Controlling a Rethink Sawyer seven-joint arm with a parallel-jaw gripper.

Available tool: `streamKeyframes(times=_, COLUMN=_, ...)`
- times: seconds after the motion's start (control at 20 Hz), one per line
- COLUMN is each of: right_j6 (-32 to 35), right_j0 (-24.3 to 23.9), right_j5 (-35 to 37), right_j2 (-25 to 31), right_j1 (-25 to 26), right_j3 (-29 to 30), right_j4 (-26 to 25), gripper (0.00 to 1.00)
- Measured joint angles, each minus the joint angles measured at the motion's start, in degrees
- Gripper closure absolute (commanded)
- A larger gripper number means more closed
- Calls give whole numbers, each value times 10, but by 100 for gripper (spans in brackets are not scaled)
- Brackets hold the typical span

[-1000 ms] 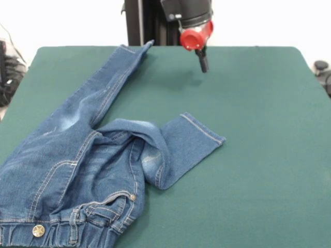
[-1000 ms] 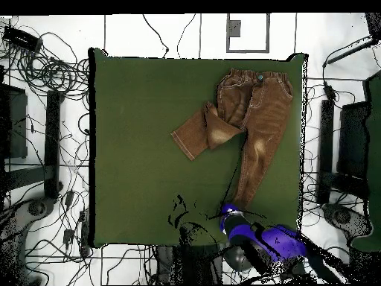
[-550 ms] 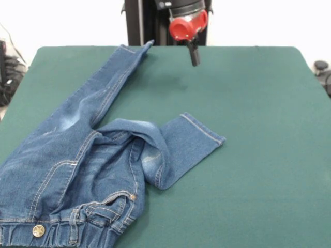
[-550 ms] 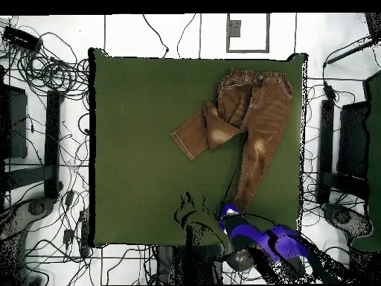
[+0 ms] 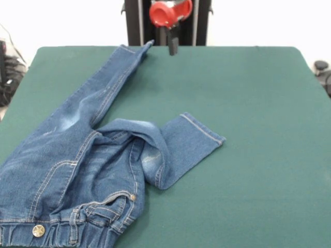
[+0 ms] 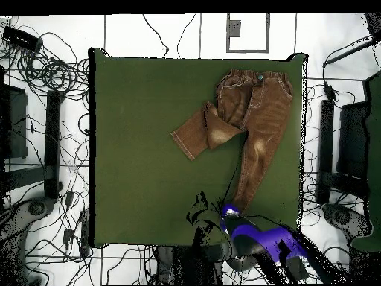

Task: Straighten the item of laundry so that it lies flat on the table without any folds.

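The item of laundry, small blue jeans (image 5: 88, 160), lies on the left half of the green table (image 5: 258, 129). One leg runs straight to the far edge, its cuff (image 5: 138, 48) at the table's rim. The other leg (image 5: 189, 142) is folded across toward the middle, and the cloth bunches at the crotch. The waistband with its metal button (image 5: 38, 230) is at the near left, partly cut off by the picture's edge. In the overhead view the jeans (image 6: 253, 112) lie on the right side of the table. My gripper (image 5: 173, 47) hangs shut and empty above the far edge, just right of the straight leg's cuff, and also shows from overhead (image 6: 228, 211).
The table (image 6: 141, 149) has broad bare cover away from the jeans. Cables and equipment (image 6: 45, 67) lie on the floor around it. A black upright post (image 5: 135, 23) stands behind the far edge.
My gripper has moved left and back along the far edge, rising, and is now beside the straight leg's cuff. The jeans have not moved.
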Motion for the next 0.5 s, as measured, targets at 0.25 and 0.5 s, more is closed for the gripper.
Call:
streamKeyframes(times=0.25, right_j6=0, right_j0=-27, right_j5=36, right_j2=-5, right_j1=-23, right_j3=-3, right_j4=1, gripper=100)
streamKeyframes(times=0.5, right_j6=0, right_j0=-69, right_j5=41, right_j2=-5, right_j1=-37, right_j3=-8, right_j4=24, gripper=100)
